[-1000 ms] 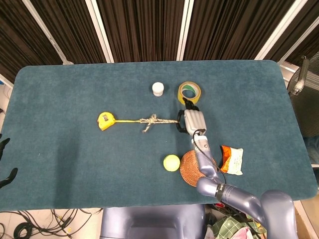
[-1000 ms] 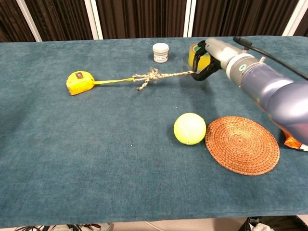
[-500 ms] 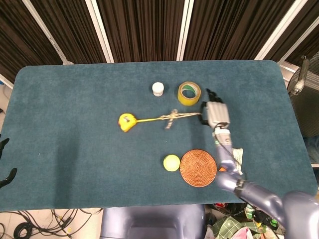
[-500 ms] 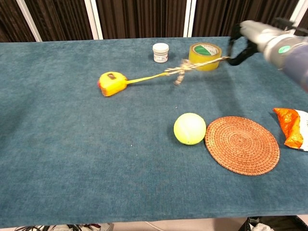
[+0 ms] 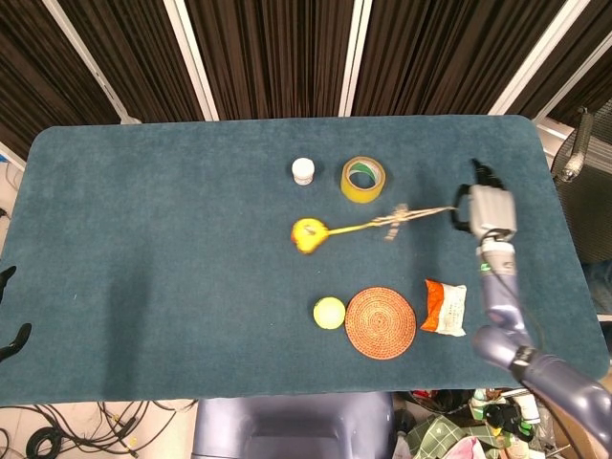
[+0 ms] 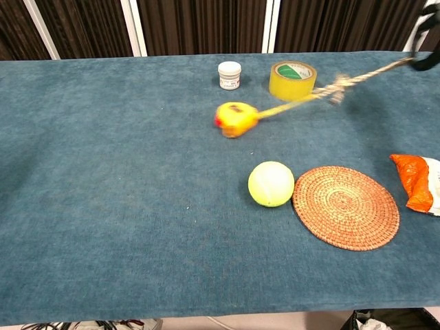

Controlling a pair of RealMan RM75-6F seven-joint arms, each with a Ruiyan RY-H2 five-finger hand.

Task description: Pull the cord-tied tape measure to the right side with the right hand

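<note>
Yellow tape measure (image 5: 307,234) lies mid-desk, just below the white jar (image 5: 303,170) and the tape roll (image 5: 363,179). Its knotted cord (image 5: 402,217) runs taut rightward to the right hand (image 5: 486,208), whose fingers clamp the cord's end. The left hand (image 5: 8,311) shows only dark fingertips at the desk's (image 5: 143,287) edge; they are apart.

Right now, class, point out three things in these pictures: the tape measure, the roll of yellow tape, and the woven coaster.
tape measure (image 5: 306,234), head view, on its yellow case.
roll of yellow tape (image 6: 292,80), chest view, on its outer yellow side.
woven coaster (image 6: 346,206), chest view, at its centre.
</note>
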